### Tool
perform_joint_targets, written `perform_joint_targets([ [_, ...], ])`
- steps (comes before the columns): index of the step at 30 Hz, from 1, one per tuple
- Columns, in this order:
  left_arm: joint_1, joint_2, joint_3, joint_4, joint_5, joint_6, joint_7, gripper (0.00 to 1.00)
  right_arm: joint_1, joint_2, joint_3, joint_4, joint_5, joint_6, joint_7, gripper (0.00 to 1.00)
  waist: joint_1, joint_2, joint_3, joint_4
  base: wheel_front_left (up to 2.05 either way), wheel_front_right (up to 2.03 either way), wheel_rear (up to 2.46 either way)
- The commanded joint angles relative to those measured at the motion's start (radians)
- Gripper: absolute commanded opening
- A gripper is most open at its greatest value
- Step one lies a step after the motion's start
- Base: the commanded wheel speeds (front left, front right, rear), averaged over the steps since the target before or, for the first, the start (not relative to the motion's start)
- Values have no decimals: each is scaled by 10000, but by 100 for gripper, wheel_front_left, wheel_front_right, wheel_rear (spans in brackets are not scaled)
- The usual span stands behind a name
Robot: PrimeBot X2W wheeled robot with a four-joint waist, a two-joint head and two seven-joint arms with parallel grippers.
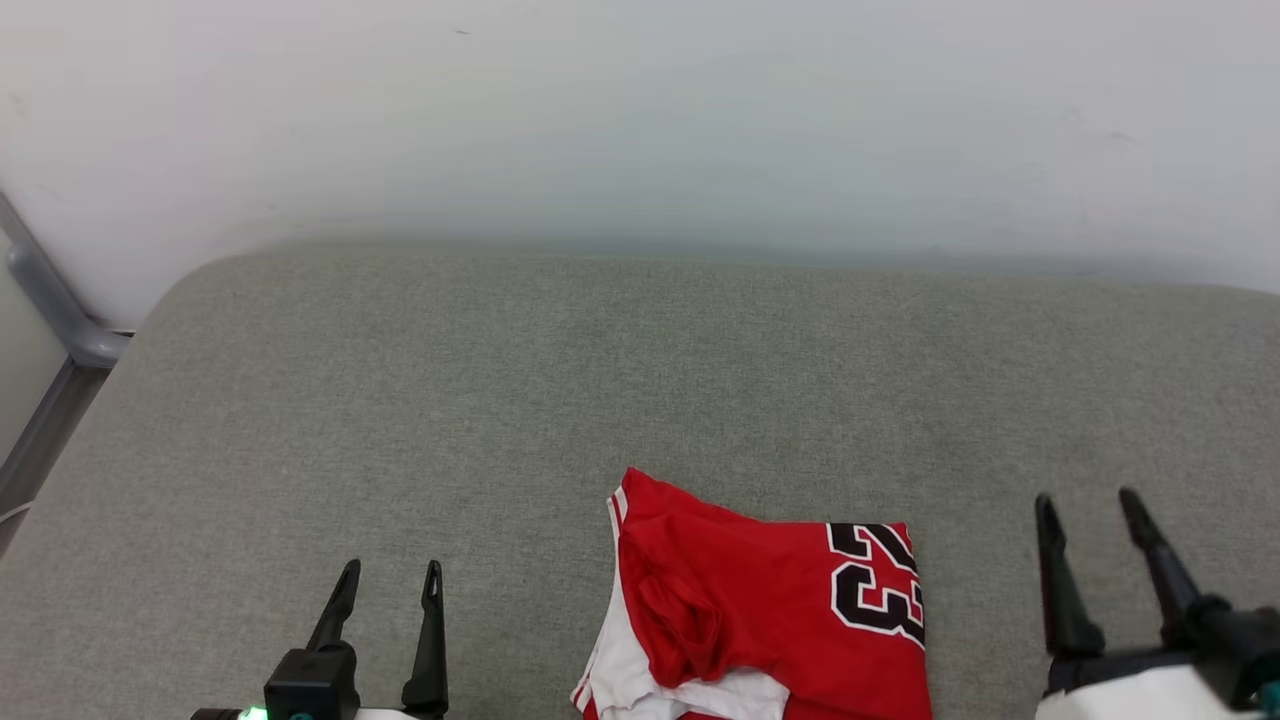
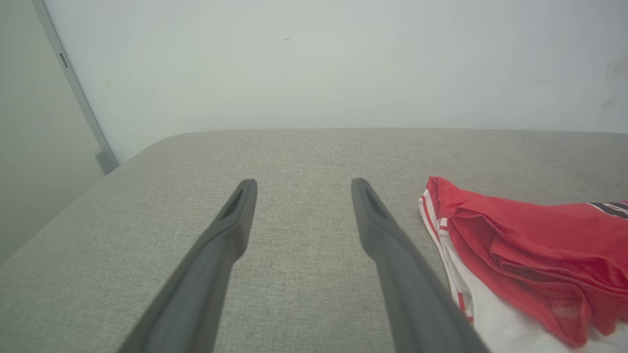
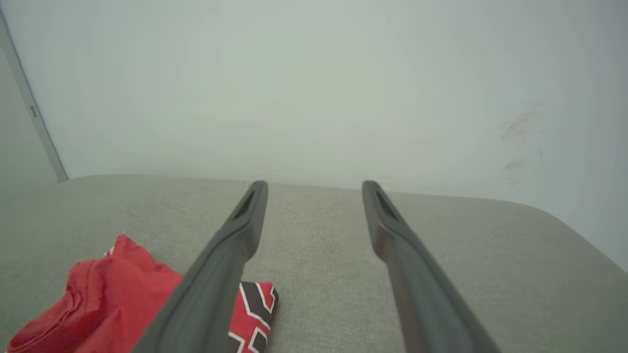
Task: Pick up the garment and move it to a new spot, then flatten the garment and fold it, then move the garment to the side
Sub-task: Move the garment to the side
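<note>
The garment [image 1: 770, 610] is a red jersey with white sleeve parts and a black, white-outlined number. It lies folded into a compact bundle at the near middle of the grey cushion, cut off by the bottom edge of the head view. My left gripper [image 1: 390, 572] stands open to its left, apart from it. To the right of the bundle my right gripper [image 1: 1088, 500] is open as well, holding nothing. In the left wrist view the garment [image 2: 535, 255] lies right of my open left gripper [image 2: 303, 182]. The right wrist view has the garment [image 3: 113, 299] left of my right gripper [image 3: 314, 185].
A grey fabric cushion [image 1: 500, 400] spreads wide ahead and to both sides, with rounded far corners. A pale wall [image 1: 640, 120] rises right behind it. A grey metal frame bar [image 1: 55, 330] runs along the far left edge.
</note>
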Motion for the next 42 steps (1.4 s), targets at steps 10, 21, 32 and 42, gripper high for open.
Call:
perform_joint_targets([
  [10,-102,-5,-111,67,-65,21,-71,100,-2227,-1642,66,294,1065,-9,1177,100,0,0,54,156,0,0,0],
  [21,-236,-28,-287,53,-102,57,-71,100,-3512,-4318,2467,1034,5457,-9,7067,100,0,0,330,366,0,0,0],
  [32,-692,-55,-585,84,-231,67,-71,100,-3142,-4796,3660,1636,7713,-9,9943,100,0,0,1042,779,0,0,0],
  [42,-1206,-72,-732,170,-300,29,-71,100,-3646,-4056,4432,3079,8124,-9,9313,100,0,0,1793,1183,0,0,0],
])
